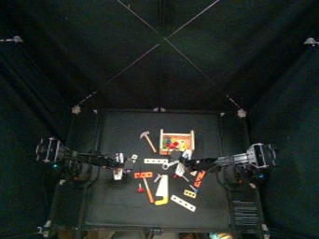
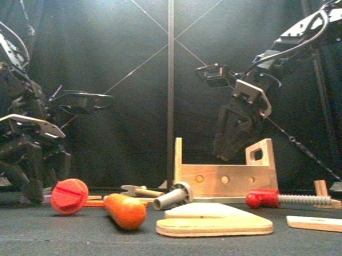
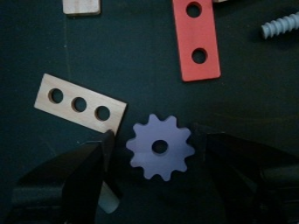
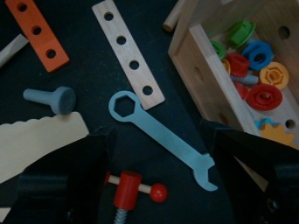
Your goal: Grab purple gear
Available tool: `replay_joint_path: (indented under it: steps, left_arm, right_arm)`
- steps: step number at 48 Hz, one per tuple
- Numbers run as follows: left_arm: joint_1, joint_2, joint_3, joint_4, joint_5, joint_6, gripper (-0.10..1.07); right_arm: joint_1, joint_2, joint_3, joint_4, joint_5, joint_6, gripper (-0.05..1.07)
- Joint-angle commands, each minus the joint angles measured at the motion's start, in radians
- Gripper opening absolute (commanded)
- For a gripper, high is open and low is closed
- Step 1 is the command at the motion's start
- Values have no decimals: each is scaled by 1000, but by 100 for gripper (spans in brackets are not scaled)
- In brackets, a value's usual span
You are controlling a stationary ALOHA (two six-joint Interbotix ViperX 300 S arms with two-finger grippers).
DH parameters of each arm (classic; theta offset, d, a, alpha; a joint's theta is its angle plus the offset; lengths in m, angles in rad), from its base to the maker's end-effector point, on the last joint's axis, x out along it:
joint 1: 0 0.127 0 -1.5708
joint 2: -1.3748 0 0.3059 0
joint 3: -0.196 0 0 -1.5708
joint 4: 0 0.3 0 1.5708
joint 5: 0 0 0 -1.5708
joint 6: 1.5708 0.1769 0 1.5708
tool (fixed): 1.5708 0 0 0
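**First:** Between our left hand's (image 3: 162, 179) spread jaws lies the purple gear (image 3: 160, 148), flat on the black worktop (image 3: 70, 52). We see both jaws standing wide, one on either side of the gear, neither touching it; that hand holds nothing.

**Second:** Agreed. We point that hand steeply down at the worktop. Just beside the gear we see a wooden strip with three holes (image 3: 79, 103), its nearer end close to one jaw, and a red strip with holes farther off. A pale blue screw (image 3: 281, 28) shows at the edge.

**First:** What of our right hand (image 4: 149, 166)?

**Second:** We hold it above the worktop, tilted and rolled to one side in the front view, near the wooden toolbox (image 4: 198, 61). Its jaws stand apart and grip nothing. Beneath them we see a light blue wrench (image 4: 163, 136), a long wooden strip with holes (image 4: 128, 54), an orange strip (image 4: 41, 37) and a blue bolt (image 4: 49, 99).

**First:** From above, we see the left arm reaching in toward the worktop's middle, the right arm opposite.
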Motion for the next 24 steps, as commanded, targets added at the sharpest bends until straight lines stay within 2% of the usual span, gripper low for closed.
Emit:
replay_joint_path:
  steps: [1,16,24]
  left_arm:
    - [-2,12,3,-2,12,-3,100]
    - [-2,-12,-9,-2,126,-5,81]
    - [-3,-38,-31,-3,144,-3,75]
  right_arm:
    - [-2,-11,-14,3,-3,2,104]
    - [-2,-9,-17,5,-3,2,104]
    - [-3,-9,-17,3,-3,2,104]
